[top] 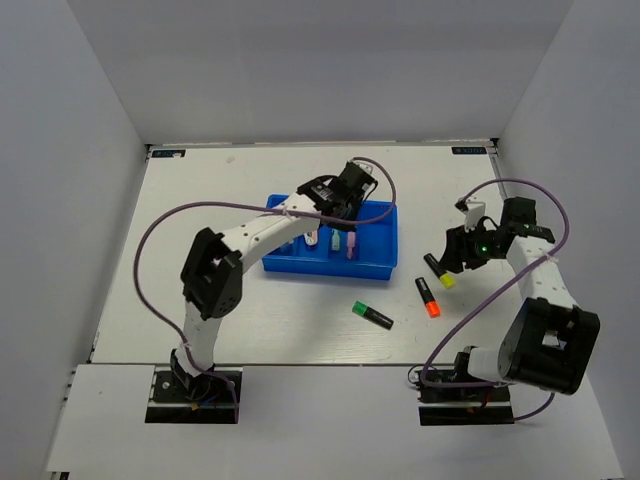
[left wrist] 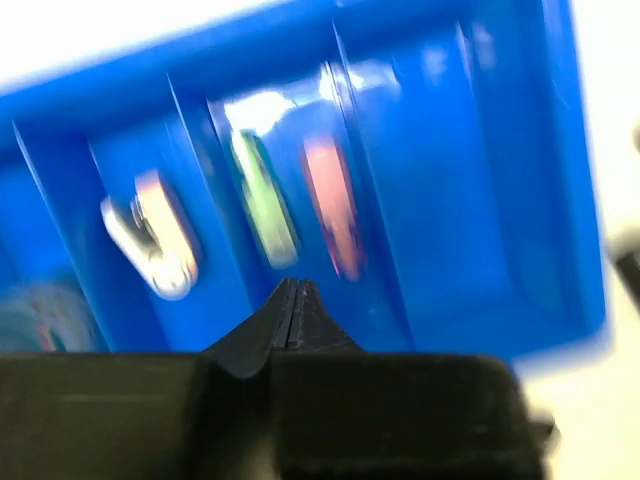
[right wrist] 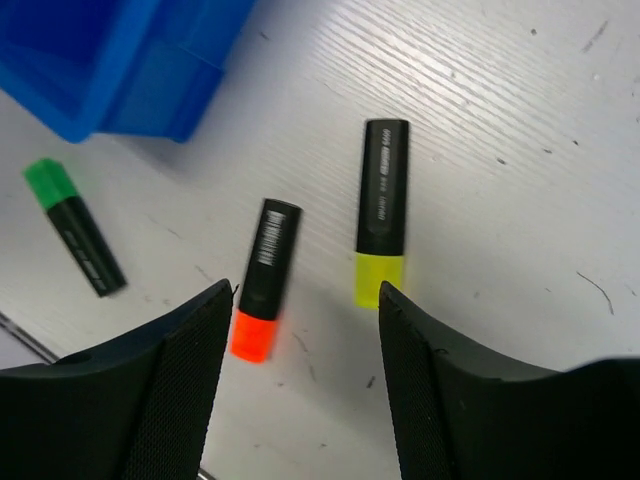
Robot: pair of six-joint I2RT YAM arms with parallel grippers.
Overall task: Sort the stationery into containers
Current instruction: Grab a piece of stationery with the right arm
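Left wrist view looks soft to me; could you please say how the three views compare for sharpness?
Left wrist: motion-blurred, the blue tray and the pieces in it smeared, with white glare inside. Right wrist: sharp, the yellow highlighter crisp-edged. Top external: in focus, evenly lit, shadows faint.

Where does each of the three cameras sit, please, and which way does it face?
Top external: above and behind the arms, looking down on table and tray; both arms show.
Left wrist: on the left arm, looking down into the tray; left gripper, shut, shows at bottom.
Right wrist: on the right arm, looking down at the highlighters; right gripper, open, shows at bottom.
Shared: top and right wrist both show highlighters and tray.
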